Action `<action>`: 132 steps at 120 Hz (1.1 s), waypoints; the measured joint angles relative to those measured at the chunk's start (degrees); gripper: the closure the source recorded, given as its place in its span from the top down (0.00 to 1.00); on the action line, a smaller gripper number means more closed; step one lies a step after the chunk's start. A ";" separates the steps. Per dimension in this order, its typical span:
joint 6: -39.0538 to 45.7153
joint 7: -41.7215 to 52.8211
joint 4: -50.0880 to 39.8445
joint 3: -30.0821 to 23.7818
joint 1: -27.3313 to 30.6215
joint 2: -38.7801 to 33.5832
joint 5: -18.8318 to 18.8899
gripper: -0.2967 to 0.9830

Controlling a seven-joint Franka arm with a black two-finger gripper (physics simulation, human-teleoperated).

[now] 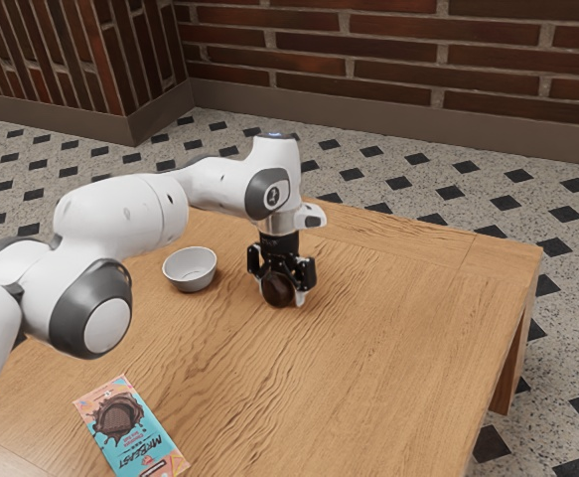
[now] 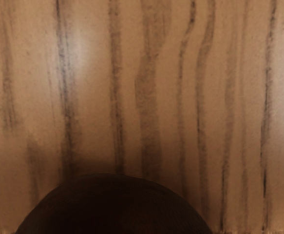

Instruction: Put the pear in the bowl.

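One bowl (image 1: 191,282) is counted on the table, toward the exterior view's left of the gripper (image 1: 284,298). One chocolate packet (image 1: 135,437) is counted on the near part, also toward that view's left. One pear (image 1: 277,288) is counted at the gripper, so three loose things are found in all, one of each kind. One table (image 1: 398,328) is seen, with one table leg (image 1: 512,368) to be made out at the exterior view's right. One arm (image 1: 120,214) and one gripper are counted. At the far side, three stretches of brick wall (image 1: 368,50) are counted, joined at two corners.
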 joint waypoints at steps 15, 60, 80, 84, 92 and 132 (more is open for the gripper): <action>-0.80 0.25 -0.25 -0.01 0.08 -0.04 -0.24 0.67; -3.26 0.55 -0.14 0.83 0.00 -2.10 -0.21 0.53; -6.02 0.60 -0.24 1.85 0.03 -6.06 0.15 0.54; -6.75 0.62 -0.28 2.22 0.16 -6.72 0.32 0.54; -8.37 0.65 -0.50 2.81 1.07 -7.92 1.05 0.54; -12.84 1.31 -4.51 3.16 9.51 -10.68 5.82 0.54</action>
